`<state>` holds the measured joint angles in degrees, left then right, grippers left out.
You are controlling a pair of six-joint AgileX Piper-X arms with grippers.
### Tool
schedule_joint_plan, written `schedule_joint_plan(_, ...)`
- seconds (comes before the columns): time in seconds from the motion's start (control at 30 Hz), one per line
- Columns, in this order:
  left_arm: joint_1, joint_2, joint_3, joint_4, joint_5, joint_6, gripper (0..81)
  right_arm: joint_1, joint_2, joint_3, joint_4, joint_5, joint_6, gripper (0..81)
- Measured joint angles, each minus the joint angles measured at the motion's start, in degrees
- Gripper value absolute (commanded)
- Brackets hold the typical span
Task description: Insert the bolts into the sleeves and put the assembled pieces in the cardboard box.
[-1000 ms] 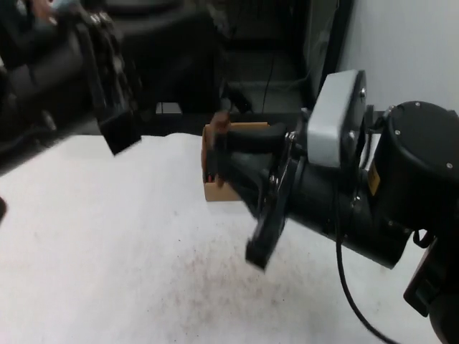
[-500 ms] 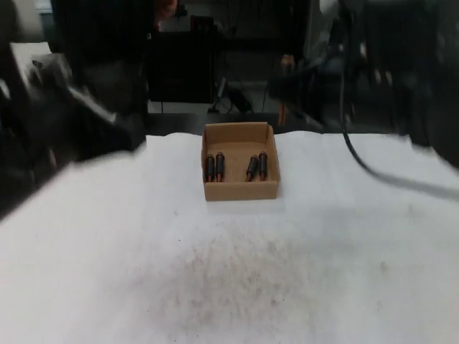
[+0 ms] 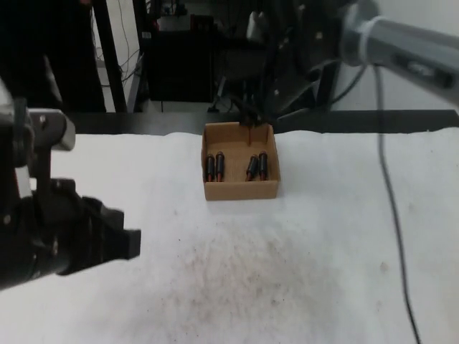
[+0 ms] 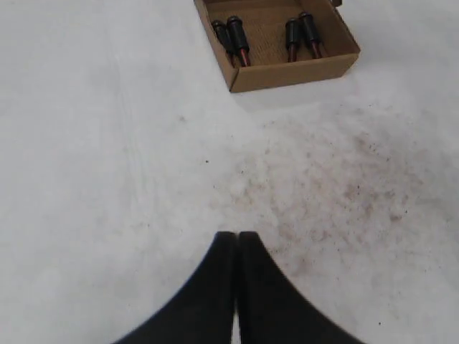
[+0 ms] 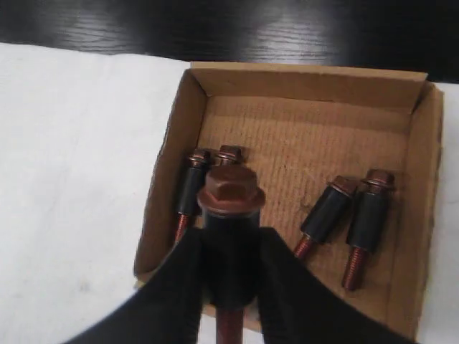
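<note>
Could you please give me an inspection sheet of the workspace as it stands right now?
Surface: white padded bench, brownish speckled stain in the middle.
Job's things: cardboard box holds four assembled pieces lying flat; a fifth piece is held above it.
Clutter: nothing seen.
Pincers: left pincer shut, empty, over the bench near the stain; right pincer shut on the fifth piece.
Cables: one dark cable trails over the bench's right side.
Surroundings: dark racks and wires behind the bench.
</note>
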<state>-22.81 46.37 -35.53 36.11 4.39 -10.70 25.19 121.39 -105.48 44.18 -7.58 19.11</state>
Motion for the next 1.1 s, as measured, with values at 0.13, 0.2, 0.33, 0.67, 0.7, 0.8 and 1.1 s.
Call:
schedule_joint_plan(0.13,0.0,0.0,0.0,0.93,0.0,0.0,0.2,0.0,5.43,-5.81,3.66,0.05,0.46,0.9)
schedule_joint_plan(0.2,0.0,0.0,0.0,1.26,0.0,0.0,0.2,-0.15,7.54,-7.64,4.56,-0.03,0.97,0.9)
schedule_joint_plan(0.33,0.0,0.0,0.0,1.35,0.0,-0.44,0.2,-0.54,8.19,-7.89,4.11,-1.08,1.49,0.3)
schedule_joint_plan(0.67,0.0,0.0,0.0,1.35,0.0,-0.41,0.2,-0.81,8.19,-8.38,2.35,-7.32,1.49,45.2)
schedule_joint_plan(0.7,0.0,0.0,0.0,1.35,0.0,-0.41,0.2,-0.81,8.19,-8.38,2.16,-7.41,1.49,44.9)
schedule_joint_plan(0.8,0.0,0.0,0.0,1.35,0.0,-0.41,0.2,-0.81,8.19,-8.38,1.91,-7.49,1.57,31.6)
schedule_joint_plan(1.1,0.0,-2.33,0.0,1.28,0.0,-0.41,0.2,-2.06,5.88,-8.38,10.28,-7.81,1.18,0.8)
